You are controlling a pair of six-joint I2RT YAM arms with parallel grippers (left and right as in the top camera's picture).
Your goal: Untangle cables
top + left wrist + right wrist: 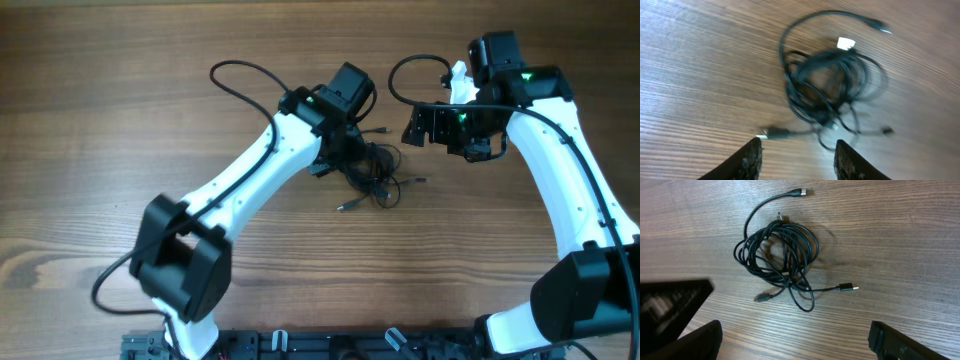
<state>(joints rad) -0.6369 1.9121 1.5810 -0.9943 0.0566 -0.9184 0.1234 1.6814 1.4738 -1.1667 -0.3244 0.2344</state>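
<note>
The cables (378, 172) lie as one small knot of thin black cords on the wooden table, between my two arms. In the left wrist view the cables (830, 85) are ahead of my left gripper (797, 157), which is open with only bare wood between its fingers (752, 160); one plug end (772, 133) lies just past the left fingertip. My right gripper (795, 340) is wide open and holds nothing. The cables (777, 255) sit a short way in front of it, with plug ends (847, 287) sticking out. From above, the left gripper (338, 158) is at the knot's left edge and the right gripper (425, 125) is up and to its right.
A thicker black arm cable (245, 80) loops over the left arm, and another (410, 75) curls beside the right wrist. The left arm's blurred dark gripper body (670, 305) fills the right wrist view's lower left. A black rail (300, 345) runs along the table's front edge.
</note>
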